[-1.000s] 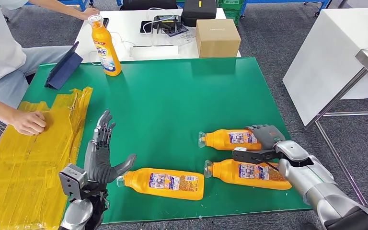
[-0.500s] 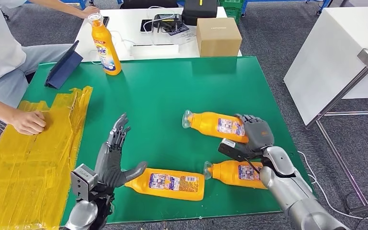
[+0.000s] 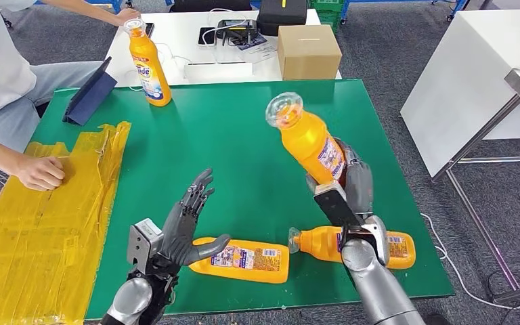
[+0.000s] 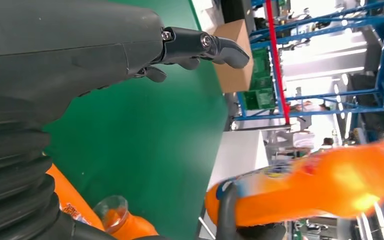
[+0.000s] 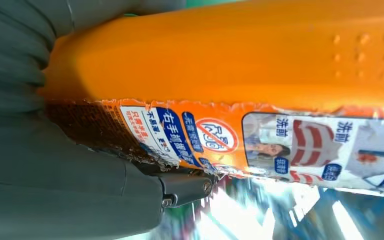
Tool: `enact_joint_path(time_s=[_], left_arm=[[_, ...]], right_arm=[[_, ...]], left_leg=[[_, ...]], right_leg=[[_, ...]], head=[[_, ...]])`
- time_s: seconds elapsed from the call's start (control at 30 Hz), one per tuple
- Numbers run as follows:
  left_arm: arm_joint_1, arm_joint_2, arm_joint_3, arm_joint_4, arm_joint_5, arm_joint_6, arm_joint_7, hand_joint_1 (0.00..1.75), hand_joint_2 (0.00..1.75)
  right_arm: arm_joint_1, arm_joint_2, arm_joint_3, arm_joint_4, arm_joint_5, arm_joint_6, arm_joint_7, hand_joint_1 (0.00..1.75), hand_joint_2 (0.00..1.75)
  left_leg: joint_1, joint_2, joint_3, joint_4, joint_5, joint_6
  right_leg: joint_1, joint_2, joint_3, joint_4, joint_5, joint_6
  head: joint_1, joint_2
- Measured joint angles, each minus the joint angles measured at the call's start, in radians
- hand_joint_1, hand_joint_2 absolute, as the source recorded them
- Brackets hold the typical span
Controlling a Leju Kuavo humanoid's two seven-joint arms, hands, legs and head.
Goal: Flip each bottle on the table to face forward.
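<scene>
Orange glossy plastic bottle (image 3: 309, 143) tilts in right hand (image 3: 352, 184).

The right hand (image 3: 352, 186) covers the base of the raised bottle (image 3: 307, 139), so its lower label is hidden in the head view. In the right wrist view the same bottle (image 5: 240, 85) runs off the right edge, the large print on its label is clear to read, and the background at the bottom is a blur. In the left wrist view it (image 4: 310, 185) is smeared, its label unreadable. The right arm (image 3: 372, 277) hides the middle of one lying bottle (image 3: 396, 249) at lower right. The left hand (image 3: 179, 233) overlaps the neck of the other lying bottle (image 3: 247, 259), perhaps touching it. The person (image 3: 0, 74) at upper left is cut by the frame edge.
</scene>
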Motion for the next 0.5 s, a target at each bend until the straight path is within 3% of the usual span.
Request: enact_joint_path(time_s=[0.13, 0.2, 0.5], left_arm=[[-0.011, 0.000, -0.004, 0.015, 0.011, 0.002, 0.003, 0.00, 1.75], [-0.016, 0.000, -0.005, 0.018, 0.014, 0.006, 0.003, 0.00, 1.75], [-0.028, -0.001, -0.018, 0.020, 0.017, 0.020, 0.003, 0.00, 1.75]], right_arm=[[0.037, 0.040, 0.030, -0.038, -0.177, 0.205, -0.018, 1.75, 1.75], [0.053, 0.059, 0.066, -0.042, -0.212, 0.265, -0.023, 1.75, 1.75], [0.079, 0.094, 0.181, -0.039, -0.228, 0.285, -0.025, 1.75, 1.75]], left_leg=[[0.000, 0.000, 0.000, 0.000, 0.000, 0.000], [0.001, 0.000, 0.000, 0.000, 0.000, 0.000], [0.000, 0.000, -0.001, 0.000, 0.000, 0.000]], right_leg=[[0.000, 0.000, 0.000, 0.000, 0.000, 0.000], [0.000, 0.000, 0.000, 0.000, 0.000, 0.000], [0.000, 0.000, -0.001, 0.000, 0.000, 0.000]], head=[[0.000, 0.000], [0.000, 0.000], [0.000, 0.000]])
